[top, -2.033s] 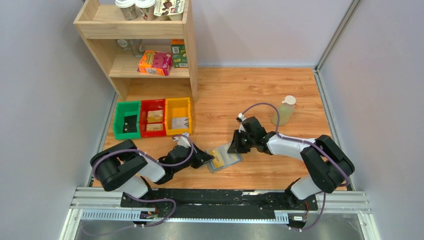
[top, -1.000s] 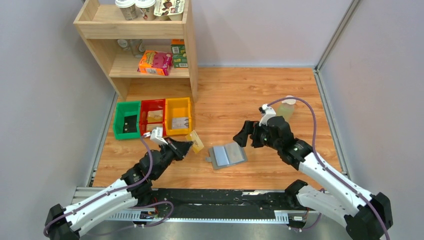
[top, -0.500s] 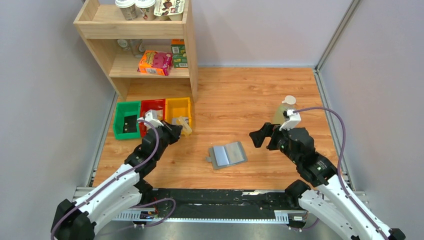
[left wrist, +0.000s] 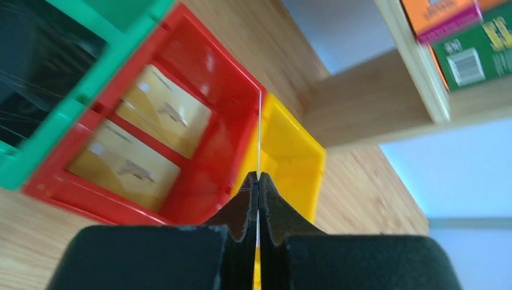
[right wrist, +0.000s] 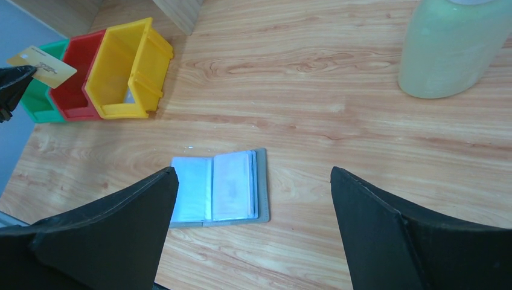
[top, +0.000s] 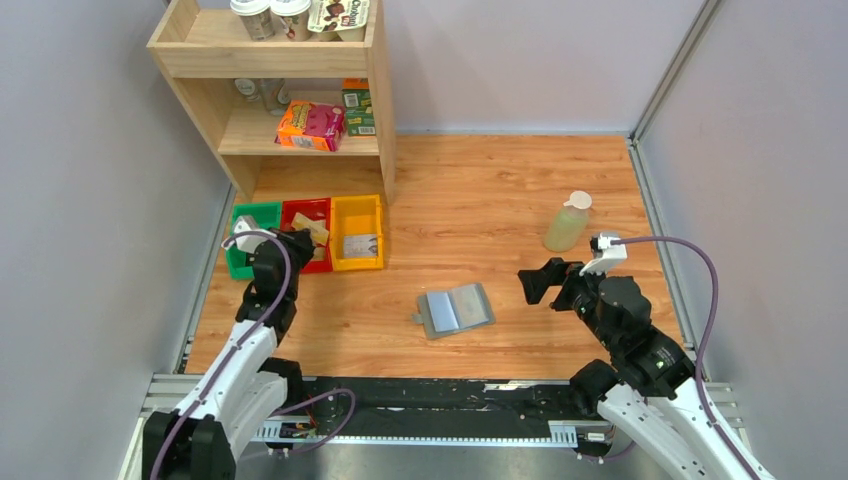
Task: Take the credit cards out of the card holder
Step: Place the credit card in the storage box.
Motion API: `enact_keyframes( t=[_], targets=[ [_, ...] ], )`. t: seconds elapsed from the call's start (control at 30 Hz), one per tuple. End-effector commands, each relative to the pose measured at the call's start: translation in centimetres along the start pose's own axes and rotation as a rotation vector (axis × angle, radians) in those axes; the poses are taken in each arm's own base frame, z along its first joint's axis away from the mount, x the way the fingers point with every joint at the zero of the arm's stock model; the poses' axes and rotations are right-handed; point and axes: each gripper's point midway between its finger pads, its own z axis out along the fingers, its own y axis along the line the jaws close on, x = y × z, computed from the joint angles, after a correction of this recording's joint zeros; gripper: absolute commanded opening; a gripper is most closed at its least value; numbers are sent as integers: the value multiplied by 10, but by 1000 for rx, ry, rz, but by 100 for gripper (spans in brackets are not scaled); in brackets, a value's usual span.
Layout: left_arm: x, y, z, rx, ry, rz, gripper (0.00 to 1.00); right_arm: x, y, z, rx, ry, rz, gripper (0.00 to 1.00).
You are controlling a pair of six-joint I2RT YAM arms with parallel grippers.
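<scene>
As our left gripper point(top: 301, 240) pinches a credit card point(right wrist: 45, 66) over the red bin point(top: 306, 267), our card holder point(top: 456, 310) looks empty; right gripper point(right wrist: 253, 173) gapes.

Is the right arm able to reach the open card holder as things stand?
Probably yes: the card holder lies open and uncovered just ahead of the right gripper, whose jaws stand wide, and nothing lies between them.

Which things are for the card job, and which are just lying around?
For the job: open grey card holder; yellow card pinched in the left jaws; two cards already in the red bin.

Just lying about: pale green bottle; wooden shelf with snack boxes.
</scene>
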Motion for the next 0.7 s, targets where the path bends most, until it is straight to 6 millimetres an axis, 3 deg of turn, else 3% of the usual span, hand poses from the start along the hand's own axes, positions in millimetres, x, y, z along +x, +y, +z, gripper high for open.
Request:
enact_keyframes(
  t=[0.0, 0.1, 0.23, 0.67],
  targets=[
    [-27, 14, 17, -63, -115, -22, 0, -5, -3, -1, 10, -24, -17, 100],
    [-33, 27, 30, -112, -139, -36, 0, -4, -3, -1, 9, -24, -17, 100],
    [-30, 26, 51, -117, -127, -16, 0, -5, -3, 0, 11, -25, -18, 100],
    [10, 46, 95, -135, -59, -86, 0, -3, -7, 2, 35, -22, -20, 100]
  ],
)
